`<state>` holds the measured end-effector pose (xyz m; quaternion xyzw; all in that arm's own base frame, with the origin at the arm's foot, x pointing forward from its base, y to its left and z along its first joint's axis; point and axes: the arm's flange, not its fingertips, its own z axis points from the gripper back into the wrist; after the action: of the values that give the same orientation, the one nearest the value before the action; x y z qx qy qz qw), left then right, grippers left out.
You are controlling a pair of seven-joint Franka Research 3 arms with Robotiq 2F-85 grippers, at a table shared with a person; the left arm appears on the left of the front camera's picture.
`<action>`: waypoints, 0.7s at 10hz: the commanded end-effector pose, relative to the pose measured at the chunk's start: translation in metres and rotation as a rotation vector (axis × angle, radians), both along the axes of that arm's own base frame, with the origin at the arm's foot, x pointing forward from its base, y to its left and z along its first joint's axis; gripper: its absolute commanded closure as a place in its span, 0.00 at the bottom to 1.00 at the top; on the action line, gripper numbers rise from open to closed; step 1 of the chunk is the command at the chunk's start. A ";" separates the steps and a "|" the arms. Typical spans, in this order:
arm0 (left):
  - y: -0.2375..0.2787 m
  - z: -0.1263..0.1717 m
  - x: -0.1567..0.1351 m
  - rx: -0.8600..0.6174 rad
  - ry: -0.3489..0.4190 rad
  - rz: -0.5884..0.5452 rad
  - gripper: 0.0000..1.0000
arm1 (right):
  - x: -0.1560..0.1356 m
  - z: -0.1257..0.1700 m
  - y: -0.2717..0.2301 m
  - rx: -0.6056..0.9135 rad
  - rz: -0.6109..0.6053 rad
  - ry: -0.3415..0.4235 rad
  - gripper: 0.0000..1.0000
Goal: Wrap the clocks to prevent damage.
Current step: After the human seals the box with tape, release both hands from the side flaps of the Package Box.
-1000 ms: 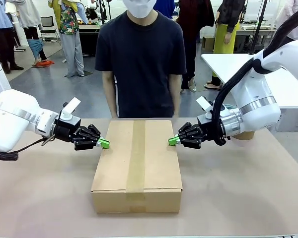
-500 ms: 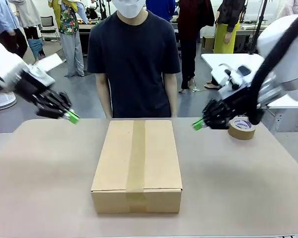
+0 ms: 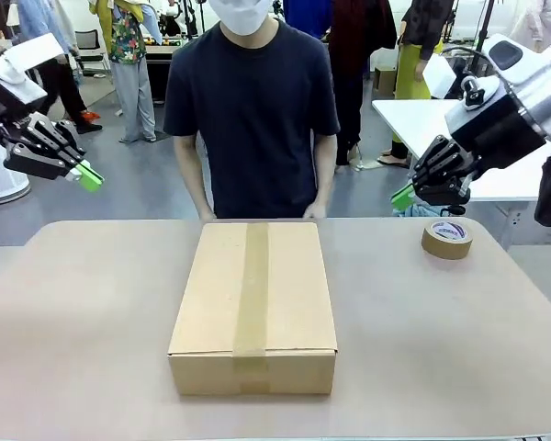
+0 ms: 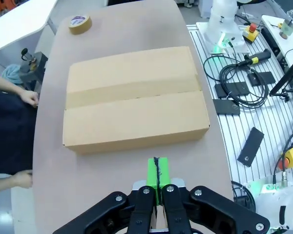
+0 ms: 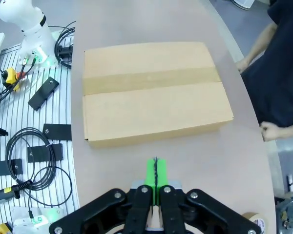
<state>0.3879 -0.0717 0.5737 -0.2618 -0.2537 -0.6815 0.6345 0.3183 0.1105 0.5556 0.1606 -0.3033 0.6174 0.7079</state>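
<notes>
No clocks are in sight. A taped-shut cardboard carton (image 3: 253, 303) lies in the middle of the table; it also appears in the left wrist view (image 4: 134, 114) and the right wrist view (image 5: 154, 90). My left gripper (image 3: 89, 176) hangs high at the far left, shut, with nothing held; its green pads (image 4: 156, 171) press together. My right gripper (image 3: 402, 196) is raised at the right, above and left of the tape roll, also shut and empty (image 5: 155, 171).
A brown tape roll (image 3: 446, 238) lies on the table at the back right, and shows in the left wrist view (image 4: 80, 23). A person (image 3: 253, 101) stands at the far edge with hands near the carton's back. Cables and devices lie beside the table (image 4: 244, 92).
Both grippers have drawn away from the carton's sides, rising and swinging outward, left to the far left, right to above the tape roll. The carton has not moved.
</notes>
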 end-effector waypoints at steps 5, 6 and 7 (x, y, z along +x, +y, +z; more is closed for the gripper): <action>-0.004 -0.010 0.005 0.011 0.021 -0.002 1.00 | 0.009 -0.012 0.000 0.007 0.010 0.004 0.99; -0.004 -0.010 0.005 0.011 0.021 -0.002 1.00 | 0.009 -0.012 0.000 0.007 0.010 0.004 0.99; -0.004 -0.010 0.005 0.011 0.021 -0.002 1.00 | 0.009 -0.012 0.000 0.007 0.010 0.004 0.99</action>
<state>0.3932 -0.0754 0.5622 -0.2738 -0.2445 -0.6807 0.6340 0.3268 0.1097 0.5475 0.1732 -0.3034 0.6198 0.7026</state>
